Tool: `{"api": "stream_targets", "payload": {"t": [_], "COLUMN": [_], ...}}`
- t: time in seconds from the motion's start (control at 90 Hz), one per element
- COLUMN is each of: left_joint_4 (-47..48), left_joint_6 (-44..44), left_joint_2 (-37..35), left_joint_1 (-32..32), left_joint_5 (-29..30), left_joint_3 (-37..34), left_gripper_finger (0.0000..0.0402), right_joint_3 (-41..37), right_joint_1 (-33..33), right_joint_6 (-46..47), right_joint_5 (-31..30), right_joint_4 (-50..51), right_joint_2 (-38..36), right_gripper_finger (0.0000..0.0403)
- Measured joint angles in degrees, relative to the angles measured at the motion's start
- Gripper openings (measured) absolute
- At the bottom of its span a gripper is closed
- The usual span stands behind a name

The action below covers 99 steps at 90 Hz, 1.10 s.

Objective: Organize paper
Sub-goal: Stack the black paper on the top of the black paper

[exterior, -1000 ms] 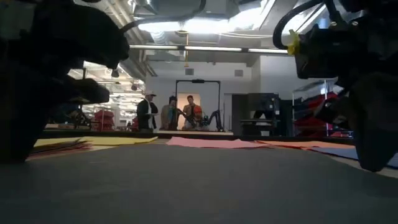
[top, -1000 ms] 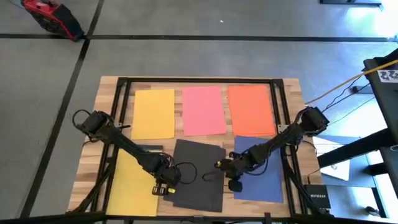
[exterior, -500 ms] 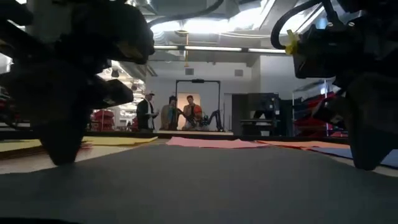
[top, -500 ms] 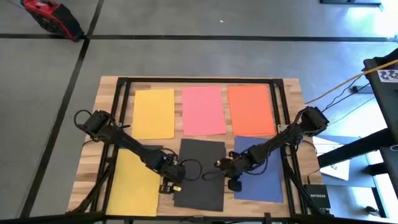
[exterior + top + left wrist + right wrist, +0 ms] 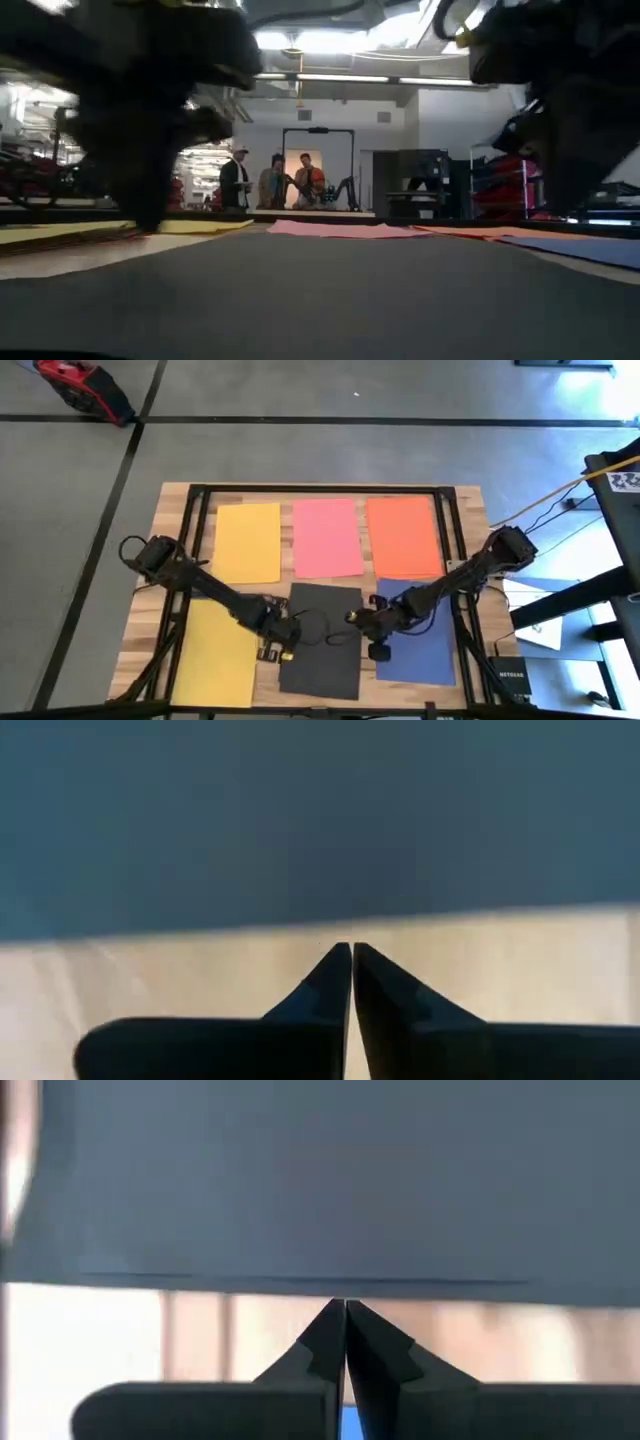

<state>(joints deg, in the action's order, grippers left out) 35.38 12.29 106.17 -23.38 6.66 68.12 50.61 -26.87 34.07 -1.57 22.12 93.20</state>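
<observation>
A black sheet of paper [image 5: 322, 640] lies flat at the table's near middle. A yellow sheet [image 5: 215, 655] lies to its left and a dark blue one [image 5: 420, 635] to its right. Yellow [image 5: 247, 542], pink [image 5: 327, 537] and orange [image 5: 403, 537] sheets lie flat in the far row. My left gripper [image 5: 279, 647] is shut, its tips [image 5: 350, 950] over bare wood just short of the black sheet's left edge [image 5: 330, 920]. My right gripper [image 5: 361, 621] is shut at the black sheet's right edge. My right gripper has its shut fingertips [image 5: 345, 1304] right at the black sheet's right edge [image 5: 345, 1283], coming level from the table's right. I cannot tell whether they touch it. The sheet lies flat on the table.
A dark metal frame [image 5: 320, 490] runs along the table's far and side edges. Bare wood [image 5: 368, 678] shows in the strips between the sheets. In the low view, people [image 5: 270, 180] stand far off in the room behind the table.
My left gripper, still shut, has gone toward the table's right and a little toward its far edge. It has moved from beside the near yellow sheet up to the black sheet's left edge. In the low view my right gripper has drawn back a little from the near edge.
</observation>
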Motion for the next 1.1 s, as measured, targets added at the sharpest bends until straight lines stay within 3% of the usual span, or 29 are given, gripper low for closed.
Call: {"api": "stream_targets", "payload": {"t": [0.244,0.489,0.733,1.1], "left_joint_4": [-11.9,-15.6,-17.2,-14.3], "left_joint_6": [-13.3,-18.7,-19.8,-14.8], "left_joint_2": [0.0,2.6,6.9,4.9], "left_joint_1": [13.4,22.7,23.6,19.5], "left_joint_5": [0.6,1.0,0.0,-1.0], "left_joint_3": [-0.2,-0.2,0.0,-0.2], "left_gripper_finger": [0.0,0.0,0.0,0.0], "right_joint_3": [0.0,0.0,0.0,0.0], "right_joint_1": [3.3,3.4,3.4,3.4], "right_joint_6": [-3.5,-5.5,-5.5,-5.7], "right_joint_5": [-0.4,-1.0,-1.4,-1.4], "right_joint_4": [2.5,2.5,2.4,2.5], "right_joint_2": [-0.1,-0.1,-0.1,-0.1], "right_gripper_finger": [0.0,0.0,0.0,0.0]}}
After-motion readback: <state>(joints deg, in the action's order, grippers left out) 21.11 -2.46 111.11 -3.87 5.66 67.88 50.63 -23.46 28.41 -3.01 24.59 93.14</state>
